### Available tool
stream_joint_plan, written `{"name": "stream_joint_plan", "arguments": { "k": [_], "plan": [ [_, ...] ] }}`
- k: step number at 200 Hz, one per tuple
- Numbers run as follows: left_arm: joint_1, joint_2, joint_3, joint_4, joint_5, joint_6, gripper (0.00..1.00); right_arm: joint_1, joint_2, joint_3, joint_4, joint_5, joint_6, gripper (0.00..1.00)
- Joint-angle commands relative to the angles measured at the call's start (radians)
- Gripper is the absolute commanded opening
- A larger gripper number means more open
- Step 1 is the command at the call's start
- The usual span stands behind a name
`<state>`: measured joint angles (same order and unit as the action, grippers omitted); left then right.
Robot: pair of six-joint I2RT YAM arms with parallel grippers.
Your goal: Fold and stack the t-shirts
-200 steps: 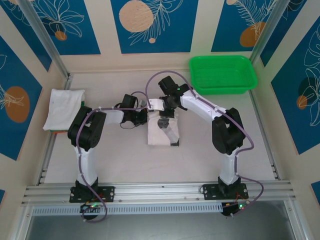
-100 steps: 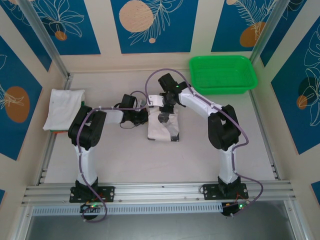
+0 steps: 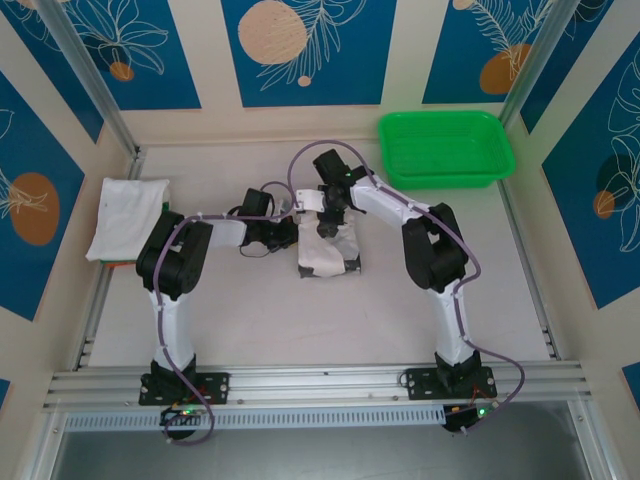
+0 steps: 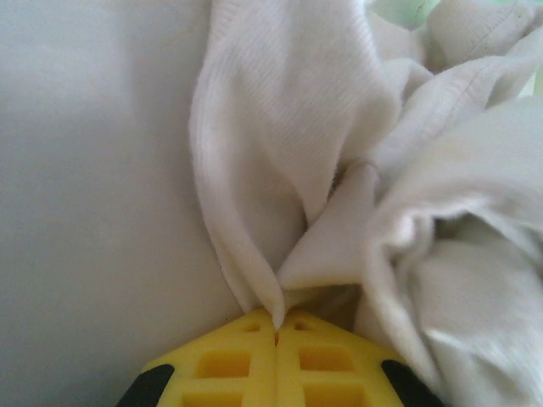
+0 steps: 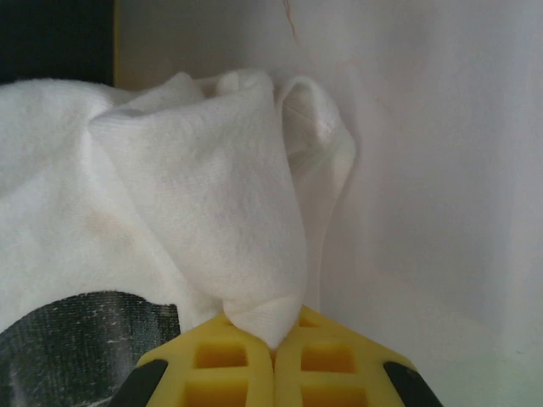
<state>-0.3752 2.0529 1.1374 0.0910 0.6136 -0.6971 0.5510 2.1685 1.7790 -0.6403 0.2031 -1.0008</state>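
On the pale table (image 3: 250, 310) are laid a stack of folded t-shirts (image 3: 125, 215) at left, a bunched t-shirt (image 3: 325, 258) (dark-printed) at centre, and a green basket (image 3: 445, 181) far right.

Robot lab cell, aluminium frame rail (image 3: 320, 382), blue leaf-print wall panels (image 3: 345, 60)

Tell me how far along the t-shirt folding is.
Done: a stack of folded t-shirts, white on top, lies at far left. In hand: the left gripper and right gripper are both shut on a second white t-shirt with a dark print, partly folded in the middle. Left: finishing its fold and stacking it on the others.
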Motion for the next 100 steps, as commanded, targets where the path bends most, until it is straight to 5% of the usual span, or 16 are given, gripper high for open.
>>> {"name": "stream_joint_plan", "arguments": {
  "k": [1, 28, 58, 100],
  "plan": [
    [0.014, 0.069, -0.044, -0.096, -0.081, 0.025, 0.00, -0.006, 0.044, 0.046, 0.070, 0.036, 0.027, 0.00],
    [0.014, 0.058, -0.049, -0.094, -0.081, 0.024, 0.00, -0.006, 0.071, 0.038, 0.137, 0.068, 0.050, 0.00],
    [0.016, 0.011, -0.078, -0.086, -0.093, 0.016, 0.04, -0.009, 0.026, -0.005, 0.212, 0.044, 0.133, 0.51],
    [0.033, -0.116, -0.163, -0.061, -0.110, -0.011, 0.29, -0.038, -0.145, -0.121, 0.345, -0.001, 0.317, 0.67]
  ]
}}
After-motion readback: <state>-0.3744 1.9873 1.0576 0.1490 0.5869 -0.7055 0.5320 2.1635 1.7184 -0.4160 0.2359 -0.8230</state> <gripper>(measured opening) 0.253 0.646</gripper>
